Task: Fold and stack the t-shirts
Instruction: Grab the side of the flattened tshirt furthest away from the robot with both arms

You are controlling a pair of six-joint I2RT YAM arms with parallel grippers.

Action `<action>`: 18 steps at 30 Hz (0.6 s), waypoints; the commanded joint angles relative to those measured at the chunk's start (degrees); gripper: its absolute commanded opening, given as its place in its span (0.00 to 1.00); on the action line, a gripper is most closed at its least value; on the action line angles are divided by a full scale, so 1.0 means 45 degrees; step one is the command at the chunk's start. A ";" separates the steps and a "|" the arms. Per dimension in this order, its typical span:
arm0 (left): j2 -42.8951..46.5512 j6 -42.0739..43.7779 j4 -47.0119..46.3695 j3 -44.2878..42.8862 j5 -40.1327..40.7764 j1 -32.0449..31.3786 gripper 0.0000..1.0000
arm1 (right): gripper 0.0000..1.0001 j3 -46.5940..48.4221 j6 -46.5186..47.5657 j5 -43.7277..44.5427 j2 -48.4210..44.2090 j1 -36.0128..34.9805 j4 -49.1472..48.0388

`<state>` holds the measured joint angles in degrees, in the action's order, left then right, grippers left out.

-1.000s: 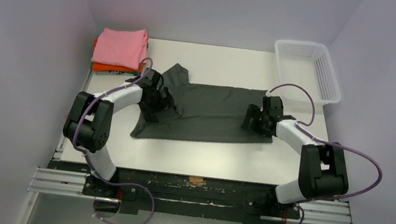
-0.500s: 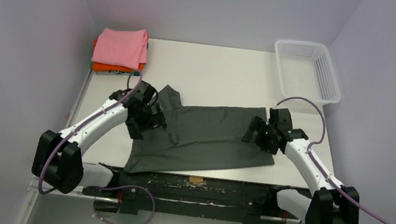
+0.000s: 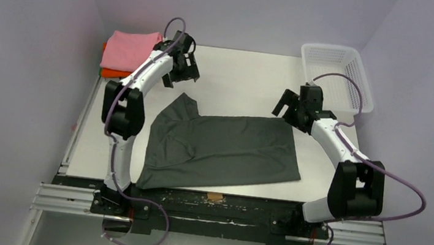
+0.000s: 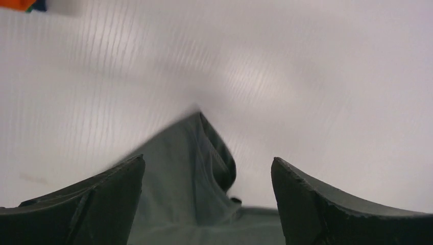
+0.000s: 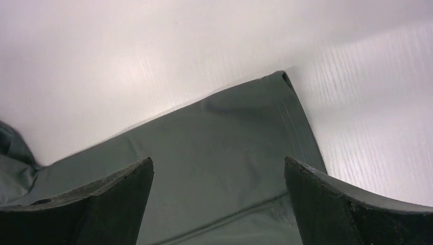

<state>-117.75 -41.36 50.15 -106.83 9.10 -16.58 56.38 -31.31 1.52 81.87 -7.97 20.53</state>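
Progress: pink t-shirt on orange t-shirt, folded | grey t-shirt flat, fold unfinished, unstacked | left gripper, right gripper: jaws apart, empty

The pink shirt is covering nearly all of the orange shirt, which is showing only as a thin strip at the near side, and the left arm is crossing the pink shirt's right edge. In the left wrist view a blurred orange scrap is being cut off at the top left corner; the grey shirt is smearing at its tip into the table, and its lower part is running off the bottom edge and behind the left gripper's fingers. In the right wrist view the left and bottom edges are cropping the shirt, and the right gripper's fingers are hiding its near part.
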 commanded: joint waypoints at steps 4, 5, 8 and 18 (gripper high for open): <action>-0.3520 0.1017 0.2203 -0.4275 0.0618 0.0121 0.77 | 0.99 0.1307 0.0422 0.1078 0.1162 0.0098 -0.0638; -0.3720 0.0953 0.2362 -0.4384 0.0541 0.0124 0.75 | 0.99 0.1317 0.0465 0.1229 0.1207 0.0101 -0.0633; -0.3928 0.0679 0.2519 -0.3949 0.0169 0.0097 0.69 | 0.99 0.1273 0.0493 0.1783 0.1349 0.0120 -0.0573; -0.4599 0.0287 0.2822 -0.3916 -0.0172 -0.0029 0.53 | 0.97 0.1294 0.0505 0.1891 0.2129 0.0111 -0.0893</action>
<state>-136.70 -39.40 61.45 -122.63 9.26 -16.27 59.88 -29.74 8.14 90.56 -7.53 18.44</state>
